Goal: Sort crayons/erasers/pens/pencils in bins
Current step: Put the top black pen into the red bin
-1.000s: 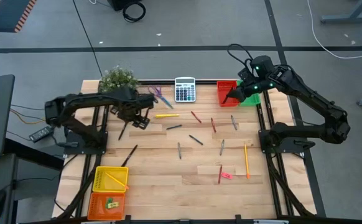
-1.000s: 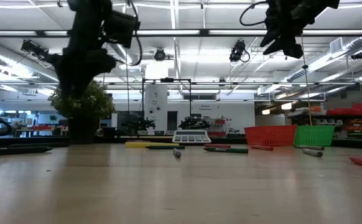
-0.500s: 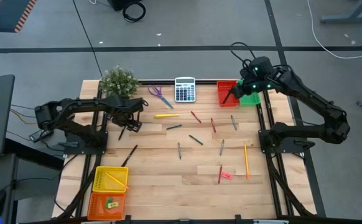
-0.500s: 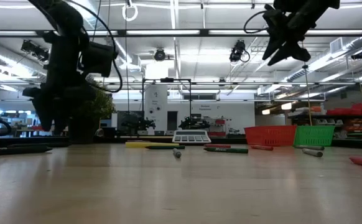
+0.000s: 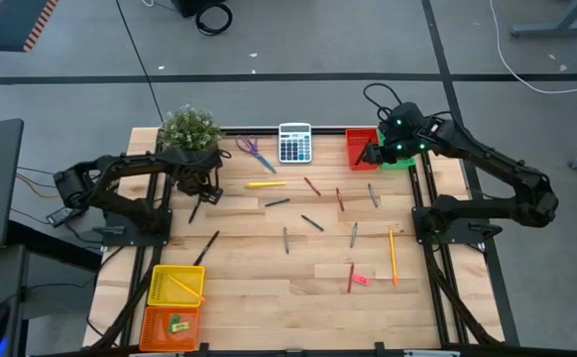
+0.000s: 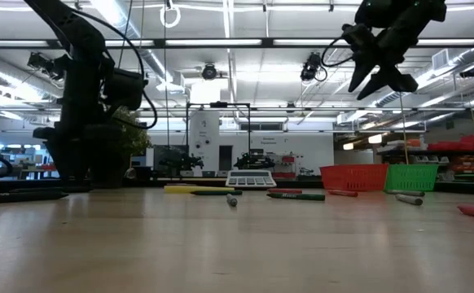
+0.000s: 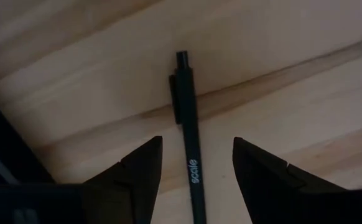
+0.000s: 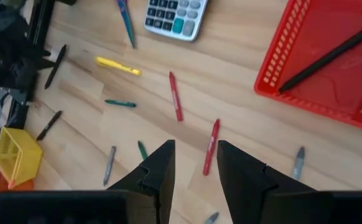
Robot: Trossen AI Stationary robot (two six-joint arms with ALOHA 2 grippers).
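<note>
Over on the far left, the yellow bin (image 5: pixel 175 285) sat near the front edge of the table (image 5: pixel 269 297) with a long orange pencil (image 5: pixel 183 288) lying in it, and the orange bin (image 5: pixel 171 326) was right next to it with a little green eraser (image 5: pixel 177 324) inside. A bit further back, the left gripper (image 5: pixel 198 194) was down low over a black pen (image 7: pixel 189 146) lying flat on the wood, just in front of the potted plant (image 5: pixel 189 128). In the left wrist view its fingers (image 7: pixel 140 167) were spread apart, one on each side of the pen, not touching it. Another black pen (image 5: pixel 207 247) lay closer to the yellow bin.

Moving toward the middle, purple scissors (image 5: pixel 254 152) and a grey calculator (image 5: pixel 294 142) sat along the back edge. In front of them were a bright yellow pen (image 5: pixel 266 183), a red crayon (image 5: pixel 311 185), another red one (image 5: pixel 339 199) and a few dark and grey sticks scattered around. Nearer the front, a pink eraser (image 5: pixel 361 280) lay beside a red crayon (image 5: pixel 350 278), with an orange pencil (image 5: pixel 392 255) just to their right.

On the right, the right gripper (image 5: pixel 371 155) hung in the air over the red bin (image 8: pixel 321 59), fingers part-way open with nothing between them. A black pen (image 8: pixel 327 56) was lying inside that bin. The green bin (image 5: pixel 402 155) was right beside the red one, mostly hidden under the arm.
</note>
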